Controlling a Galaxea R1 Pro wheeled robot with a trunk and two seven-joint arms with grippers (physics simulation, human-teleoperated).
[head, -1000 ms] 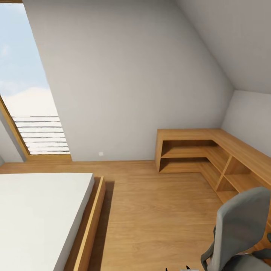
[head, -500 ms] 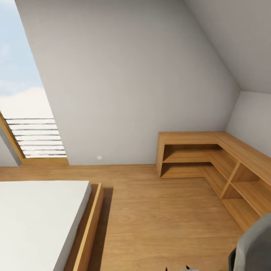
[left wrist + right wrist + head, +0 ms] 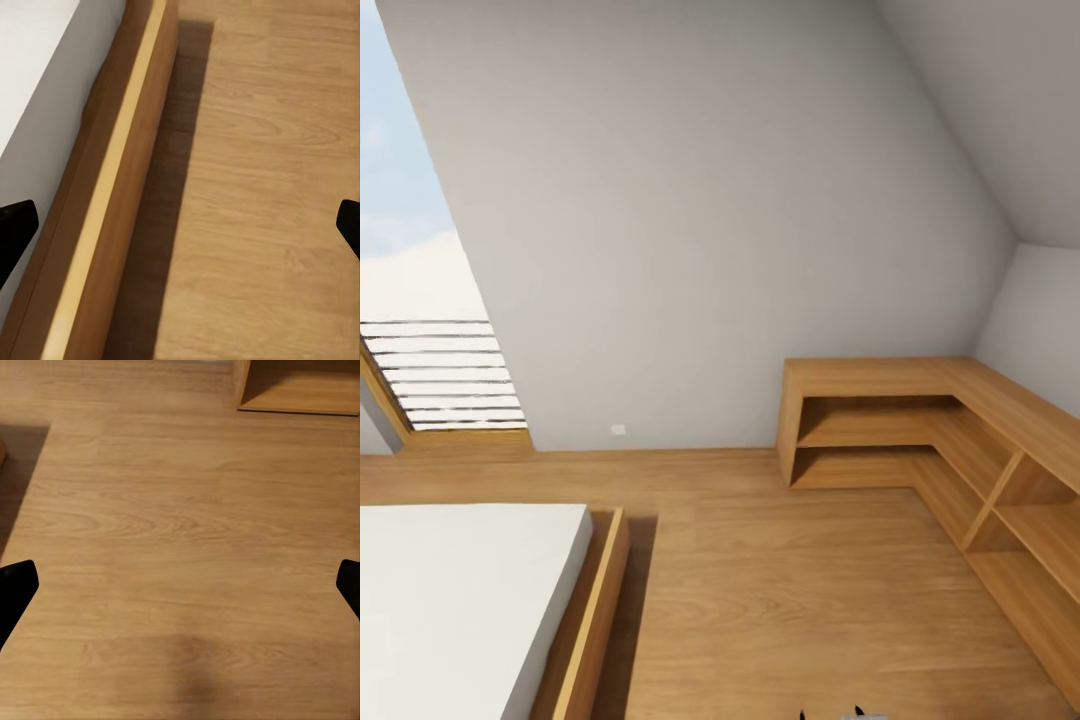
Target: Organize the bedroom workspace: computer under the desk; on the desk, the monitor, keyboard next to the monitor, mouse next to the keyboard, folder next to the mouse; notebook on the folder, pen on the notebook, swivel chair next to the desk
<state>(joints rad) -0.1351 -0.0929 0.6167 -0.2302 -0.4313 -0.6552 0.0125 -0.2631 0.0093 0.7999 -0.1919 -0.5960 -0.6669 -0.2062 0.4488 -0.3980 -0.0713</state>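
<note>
None of the workspace items are in sight at this moment; the robot faces a corner of the bedroom away from the desk.

The left gripper (image 3: 180,225) hangs above the wooden floor (image 3: 262,187) with its two dark fingertips (image 3: 16,225) spread wide, one at each edge of the left wrist view, and nothing between them. Below it runs the light wooden side rail of the bed frame (image 3: 112,195), with the white mattress (image 3: 37,82) on its far side and a dark shadow band on the floor just beside the rail.

The right gripper (image 3: 180,585) is likewise opened wide and empty, its black fingertips (image 3: 16,585) at the two edges of the right wrist view, over bare plank flooring (image 3: 187,525). At the far corner of that view sits the lowest shelf of a wooden unit (image 3: 300,390).

From the head view, the bed (image 3: 460,600) lies at the lower left, its wooden frame (image 3: 592,620) edging the white mattress. An L-shaped low wooden shelving unit (image 3: 920,430) fills the right-hand corner, with open compartments running along both walls. A pale grey sloping wall (image 3: 710,220) rises behind, bearing a small white socket (image 3: 618,430) near the floor. A tall slanted window (image 3: 410,280) at the left shows sky and horizontal slats. Small dark tips of the robot (image 3: 850,713) peek in at the bottom edge.
</note>
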